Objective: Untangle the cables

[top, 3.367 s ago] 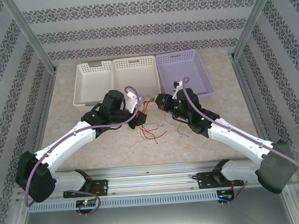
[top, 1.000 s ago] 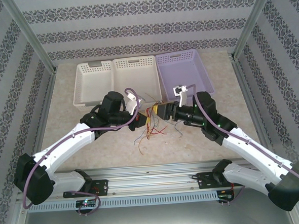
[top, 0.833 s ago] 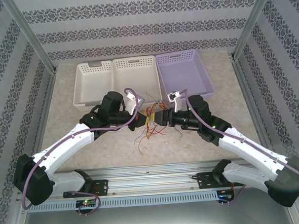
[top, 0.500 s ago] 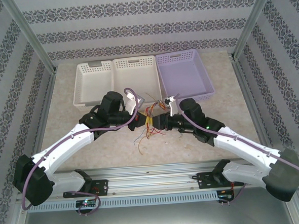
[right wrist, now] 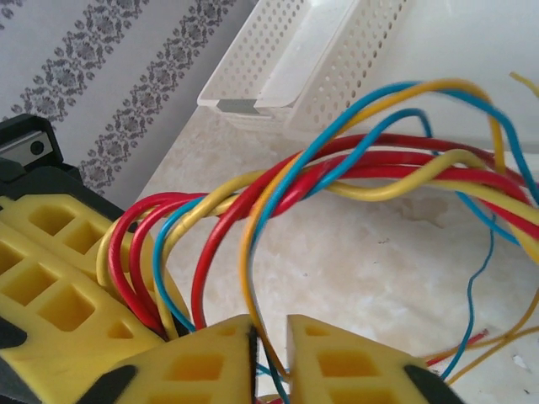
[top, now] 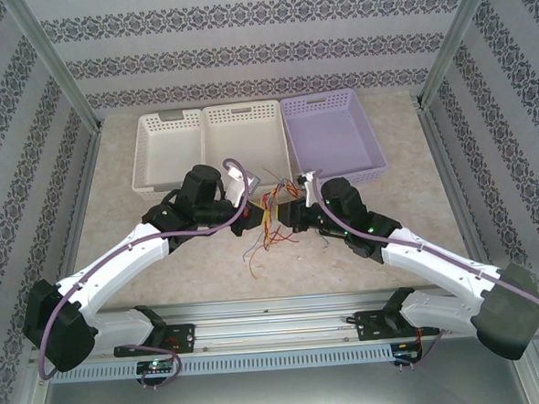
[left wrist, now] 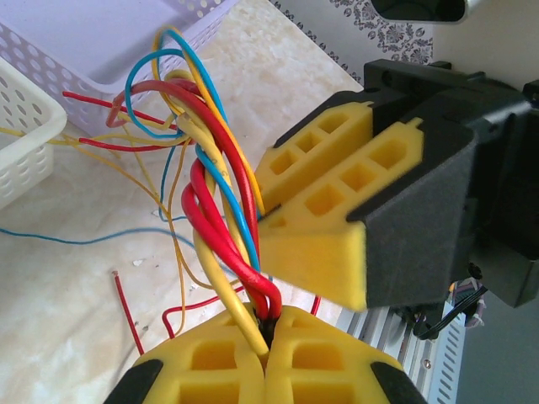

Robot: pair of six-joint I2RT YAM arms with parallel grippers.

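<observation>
My left hand (left wrist: 268, 324) is pressed together on the cables (left wrist: 221, 181), pinching the twisted bunch of red, yellow and blue wires at its near end. The bunch hangs up off the worktop (top: 301, 273), between my two hands, just in front of the white baskets (top: 170, 148) and the lilac basket (top: 334, 134), which are all empty. My right hand (right wrist: 269, 332) sits right against the bunch. Its two pads (right wrist: 345, 362) stand a narrow slit apart, with an orange strand and a blue one running into that slit. From the wrist view I cannot tell whether it truly bites on them or merely straddles them. As I judge it, the job is at an early stage: the wires are wound round one another in a tight plait with loops at the far end, and no colour is free of the rest. A few loose ends (top: 259, 258) trail down onto the worktop below. Nearly all of it is left: take one strand, draw it clear of the twist, then do the others
</observation>
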